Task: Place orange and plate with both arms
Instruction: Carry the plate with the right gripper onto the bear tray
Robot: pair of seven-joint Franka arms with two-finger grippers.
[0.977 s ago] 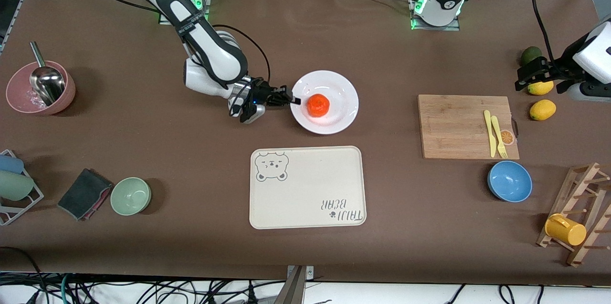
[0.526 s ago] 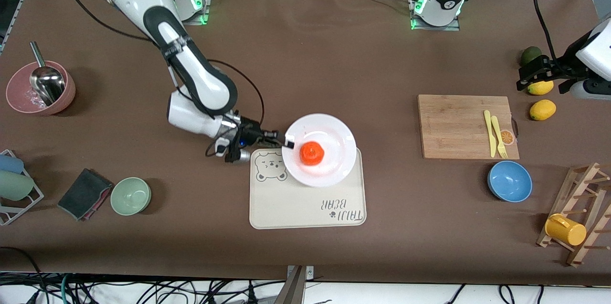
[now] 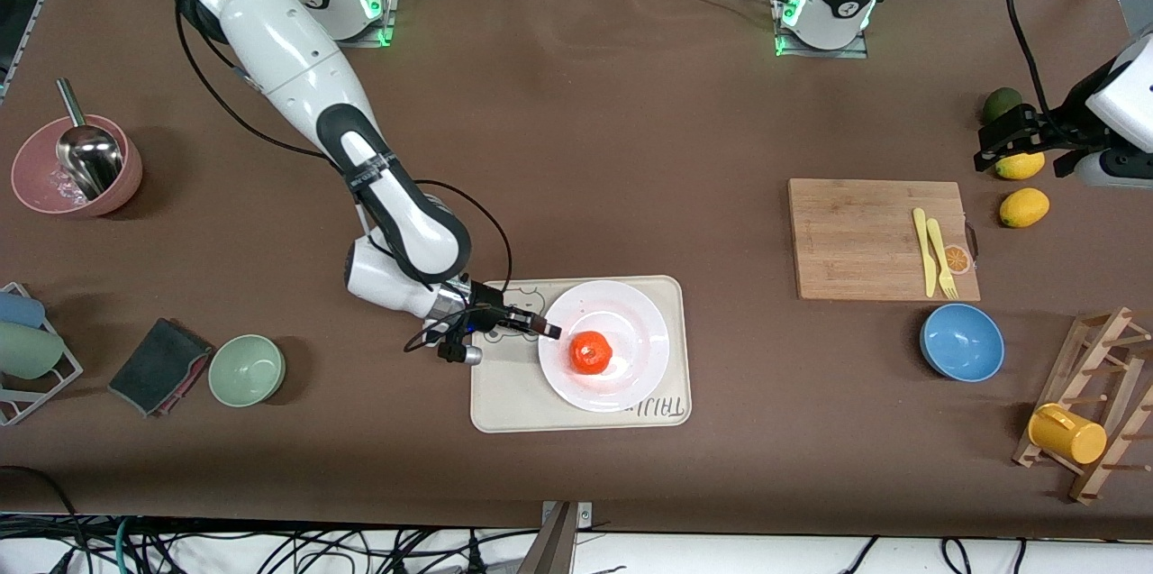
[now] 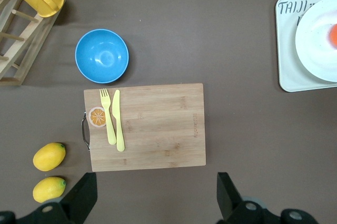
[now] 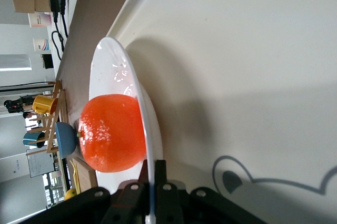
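Orange [image 3: 591, 351] sitting in the middle of the white plate [image 3: 630, 376], which is over the cream tray [image 3: 504, 398] and covers part of it. The right pincer [image 3: 543, 328] is clamped shut on the plate's rim at the edge toward the right arm's end. Printed lettering on the tray is partly covered; "TAIJI" shows. Bare brown surface [image 3: 630, 123] surrounds the tray. The right wrist view shows the plate edge-on above the tray's bear drawing [image 5: 274, 179]. The left pincer [image 3: 1013, 141] waits, fingers spread, near the lemons [image 3: 1023, 207]; its wrist view looks down on a cutting board [image 4: 152, 129].
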